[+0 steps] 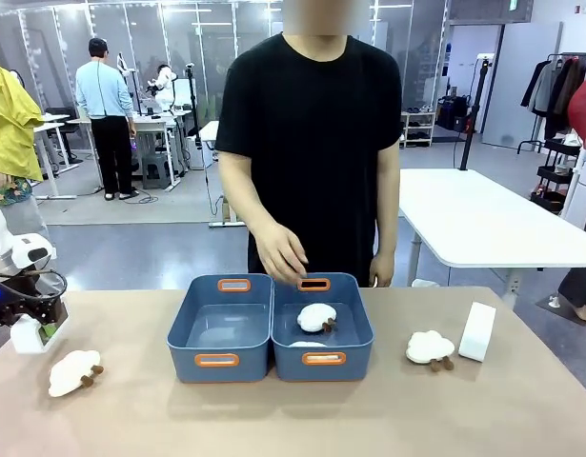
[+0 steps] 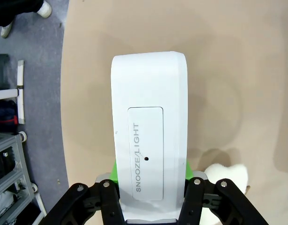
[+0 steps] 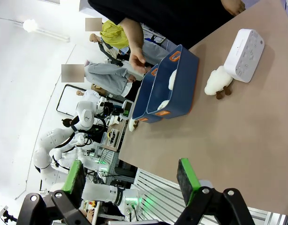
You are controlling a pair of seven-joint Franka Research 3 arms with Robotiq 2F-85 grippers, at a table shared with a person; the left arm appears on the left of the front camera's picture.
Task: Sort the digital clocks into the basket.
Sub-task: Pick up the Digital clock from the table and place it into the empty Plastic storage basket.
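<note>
My left gripper hangs at the table's far left edge, shut on a white digital clock. In the left wrist view this clock sits between the green pads, its SNOOZE/LIGHT button facing the camera, above the tabletop. A second white digital clock stands upright at the right; the right wrist view shows its back. Two blue baskets stand side by side mid-table: the left basket is empty, the right basket holds a sheep toy. My right gripper is open above the table's near edge.
The person's hand hovers over the back rim of the right basket. One sheep toy lies near my left gripper, another beside the standing clock. A further white shape lies at the right basket's front wall.
</note>
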